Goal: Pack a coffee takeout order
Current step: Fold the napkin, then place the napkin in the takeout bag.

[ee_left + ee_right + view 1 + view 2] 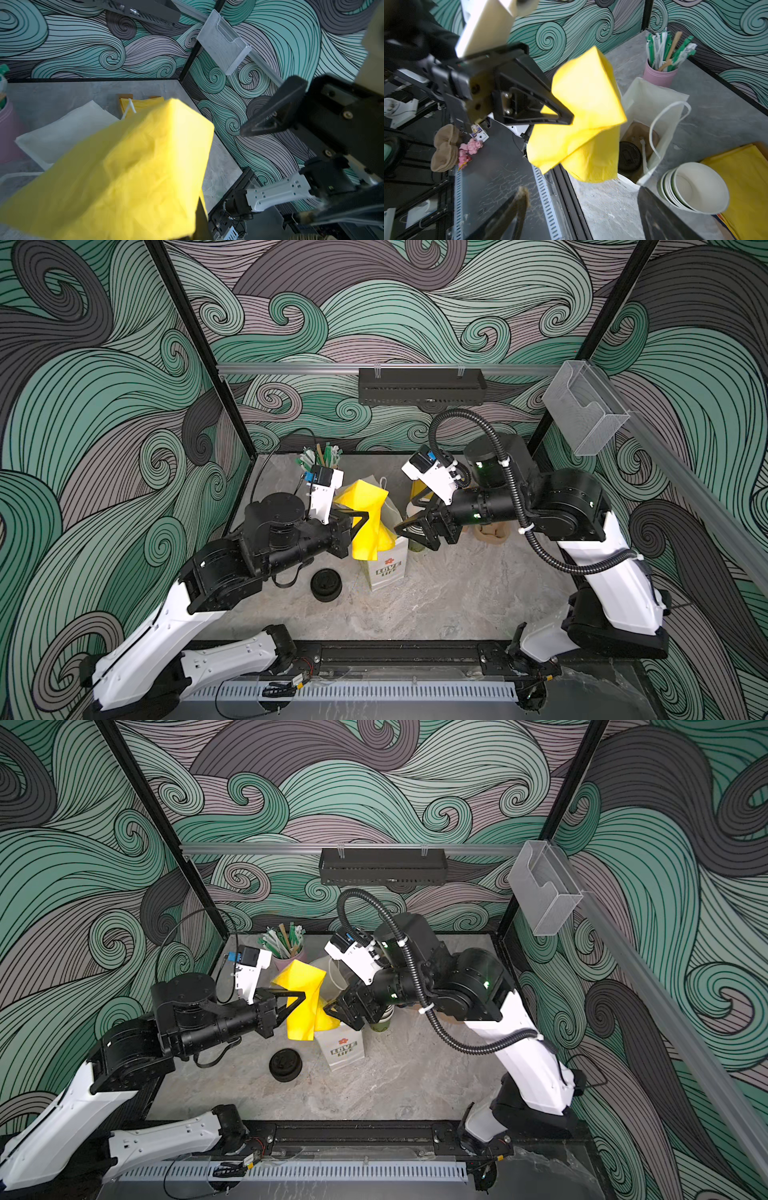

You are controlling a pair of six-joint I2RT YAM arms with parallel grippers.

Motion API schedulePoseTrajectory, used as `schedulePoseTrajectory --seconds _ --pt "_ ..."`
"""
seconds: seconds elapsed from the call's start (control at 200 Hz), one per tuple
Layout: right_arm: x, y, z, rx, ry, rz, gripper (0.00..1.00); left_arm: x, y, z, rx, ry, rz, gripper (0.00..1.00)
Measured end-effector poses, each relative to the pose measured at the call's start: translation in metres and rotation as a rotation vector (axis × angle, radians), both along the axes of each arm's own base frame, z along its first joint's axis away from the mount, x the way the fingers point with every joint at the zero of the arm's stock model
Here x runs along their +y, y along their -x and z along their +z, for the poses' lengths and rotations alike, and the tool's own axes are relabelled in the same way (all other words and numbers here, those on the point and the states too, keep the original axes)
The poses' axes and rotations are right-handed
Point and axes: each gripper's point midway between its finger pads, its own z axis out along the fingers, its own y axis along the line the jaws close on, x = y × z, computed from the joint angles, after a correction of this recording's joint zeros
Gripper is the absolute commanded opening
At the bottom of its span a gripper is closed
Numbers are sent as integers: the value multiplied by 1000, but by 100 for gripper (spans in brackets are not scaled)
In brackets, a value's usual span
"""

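Note:
A thin bright-yellow sheet (365, 526) (303, 1011) hangs crumpled above the mouth of a white paper bag (384, 570) (341, 1050) at mid-table. My left gripper (366, 516) (302, 996) is shut on the sheet from the left; the sheet (124, 176) covers the lower left and middle of the left wrist view. My right gripper (409, 522) (583, 207) is open just right of the sheet (583, 116), apart from it and holding nothing. Inside the bag (654, 97) sits the tan carrier (636, 133) with a black cup lid (630, 155) in it; the cup's green body is hidden.
A squat stack of black lids (326, 585) stands in front of the left arm. Nested lidless cups (695, 187) and a pile of yellow sheets (745, 176) lie right of the bag. A pink pot of stirrers (660, 76) stands at the back.

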Motion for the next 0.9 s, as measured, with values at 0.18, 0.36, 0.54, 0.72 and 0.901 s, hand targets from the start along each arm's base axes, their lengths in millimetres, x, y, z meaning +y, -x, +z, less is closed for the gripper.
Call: schedulePoseTrajectory --seconds 0.18,0.36,0.54,0.72,0.901 --pt "-16 -5 -16 -12 -5 -89 82 12 -17 5 34 -79 112 0" --pt "-30 -8 -17 -29 -49 -174 81 16 -35 -12 93 -181 179 0" --pt "-46 -7 -13 -37 -108 -238 80 17 -54 -42 178 -287 225 0" --pt "-53 -6 -13 -27 -135 -272 78 7 -69 -57 225 -303 219 0" --pt "-56 -7 -13 -25 -144 -291 78 -6 -74 -56 228 -269 180 0"
